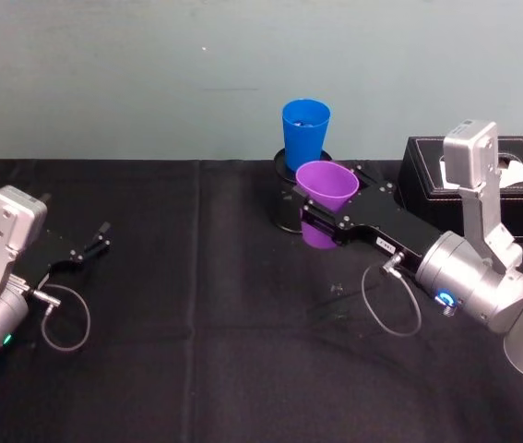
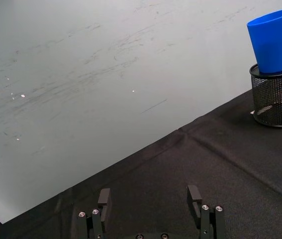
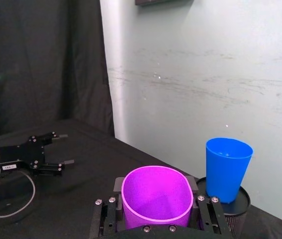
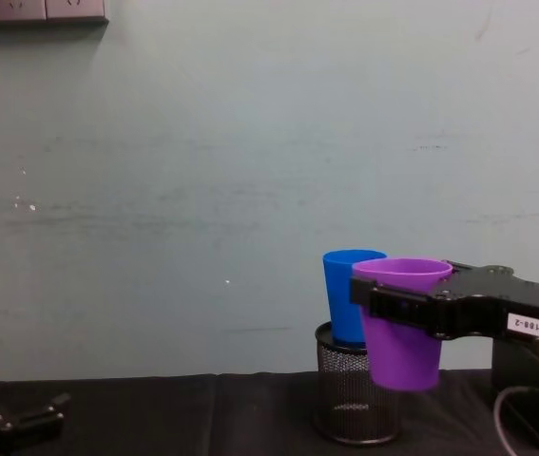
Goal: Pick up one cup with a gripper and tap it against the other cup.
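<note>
Two grippers are in play. At the left edge of the table (image 1: 196,369), the left gripper (image 1: 98,238) rests idle with its fingers spread and nothing between them, well apart from both cups.

Near the middle of the back edge, the blue cup (image 1: 304,129) stands upright on top of a black mesh cylinder (image 4: 355,404). It is bright, smooth and tapered, mouth up. Just to its right and nearer the robot is the purple cup (image 1: 327,183), also smooth and tapered with a wider rim. It is held clear of the table, mouth up and nearly upright.

The right gripper (image 1: 337,205) reaches in from the right edge and clamps the purple cup across its upper wall, one jaw on each side.

From the held cup, the blue one lies farther back and slightly left, and the right arm is much the nearer. The right wrist view shows a narrow gap between them, so they seem not to touch yet. A short push backward and leftward would probably make the tap. Too hard a push could knock the blue cup off its perch.

A black box (image 1: 445,166) sits at the right rear corner.
</note>
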`<state>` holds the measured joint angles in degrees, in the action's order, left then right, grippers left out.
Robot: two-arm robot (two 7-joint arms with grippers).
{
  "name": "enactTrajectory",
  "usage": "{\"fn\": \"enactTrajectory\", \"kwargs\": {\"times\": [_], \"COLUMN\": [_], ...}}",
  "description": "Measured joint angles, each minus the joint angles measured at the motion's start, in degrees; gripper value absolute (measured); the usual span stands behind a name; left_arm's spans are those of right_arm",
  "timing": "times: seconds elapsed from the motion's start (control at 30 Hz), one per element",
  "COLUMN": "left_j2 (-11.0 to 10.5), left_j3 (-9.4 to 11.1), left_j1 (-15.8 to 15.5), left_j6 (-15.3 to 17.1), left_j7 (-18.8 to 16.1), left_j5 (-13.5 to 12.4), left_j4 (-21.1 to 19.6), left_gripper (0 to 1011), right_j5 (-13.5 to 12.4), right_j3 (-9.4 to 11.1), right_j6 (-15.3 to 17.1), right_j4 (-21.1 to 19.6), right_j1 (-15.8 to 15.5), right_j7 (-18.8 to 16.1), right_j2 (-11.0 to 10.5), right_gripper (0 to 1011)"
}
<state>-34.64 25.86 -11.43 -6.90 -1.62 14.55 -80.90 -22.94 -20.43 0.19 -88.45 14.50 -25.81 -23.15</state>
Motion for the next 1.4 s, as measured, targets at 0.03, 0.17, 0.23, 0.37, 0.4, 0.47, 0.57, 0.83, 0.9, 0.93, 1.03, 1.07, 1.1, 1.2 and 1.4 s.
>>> {"fn": "enactTrajectory", "kwargs": {"times": [0.03, 0.17, 0.23, 0.37, 0.4, 0.47, 0.57, 0.83, 0.9, 0.93, 1.03, 1.07, 1.1, 1.2, 1.4], "left_j2": [0.00, 0.00, 0.00, 0.00, 0.00, 0.00, 0.00, 0.00, 0.00, 0.00, 0.00, 0.00, 0.00, 0.00, 0.00], "left_j3": [0.00, 0.00, 0.00, 0.00, 0.00, 0.00, 0.00, 0.00, 0.00, 0.00, 0.00, 0.00, 0.00, 0.00, 0.00], "left_j1": [0.00, 0.00, 0.00, 0.00, 0.00, 0.00, 0.00, 0.00, 0.00, 0.00, 0.00, 0.00, 0.00, 0.00, 0.00], "left_j6": [0.00, 0.00, 0.00, 0.00, 0.00, 0.00, 0.00, 0.00, 0.00, 0.00, 0.00, 0.00, 0.00, 0.00, 0.00], "left_j7": [0.00, 0.00, 0.00, 0.00, 0.00, 0.00, 0.00, 0.00, 0.00, 0.00, 0.00, 0.00, 0.00, 0.00, 0.00], "left_j5": [0.00, 0.00, 0.00, 0.00, 0.00, 0.00, 0.00, 0.00, 0.00, 0.00, 0.00, 0.00, 0.00, 0.00, 0.00], "left_j4": [0.00, 0.00, 0.00, 0.00, 0.00, 0.00, 0.00, 0.00, 0.00, 0.00, 0.00, 0.00, 0.00, 0.00, 0.00], "left_gripper": [1000, 1000, 1000, 1000, 1000, 1000, 1000, 1000, 1000, 1000, 1000, 1000, 1000, 1000, 1000], "right_j5": [-0.16, -1.72, -2.50, -2.70, -2.50, -2.21, -1.81, -1.67, -1.73, -1.74, -1.71, -1.71, -1.69, -1.38, -0.86], "right_j3": [0.00, 0.13, 0.14, -0.27, -0.60, -0.93, -1.42, -2.47, -2.53, -2.59, -2.69, -2.71, -2.73, -2.79, -2.85], "right_j6": [0.00, 0.00, -0.21, -1.41, -1.85, -2.09, -2.52, -2.86, -3.06, -3.29, -4.01, -4.17, -4.36, -5.06, -5.98], "right_j4": [0.20, 2.08, 3.81, 6.80, 8.25, 9.73, 12.57, 19.29, 20.40, 21.48, 23.17, 23.48, 23.81, 25.35, 28.64], "right_j1": [0.02, 0.69, 1.59, 3.71, 4.91, 6.12, 8.25, 12.02, 12.57, 13.05, 14.07, 14.28, 14.53, 15.65, 17.97], "right_j7": [0.00, -0.44, -0.91, -1.43, -1.65, -1.71, -2.00, -3.17, -3.43, -3.57, -3.90, -3.94, -3.98, -4.16, -4.49], "right_j2": [0.04, 0.71, 1.20, 1.97, 2.31, 2.74, 3.61, 5.64, 6.04, 6.37, 6.97, 7.11, 7.25, 7.81, 8.99], "right_gripper": [724, 726, 726, 726, 726, 724, 724, 726, 726, 726, 726, 726, 726, 726, 726]}}
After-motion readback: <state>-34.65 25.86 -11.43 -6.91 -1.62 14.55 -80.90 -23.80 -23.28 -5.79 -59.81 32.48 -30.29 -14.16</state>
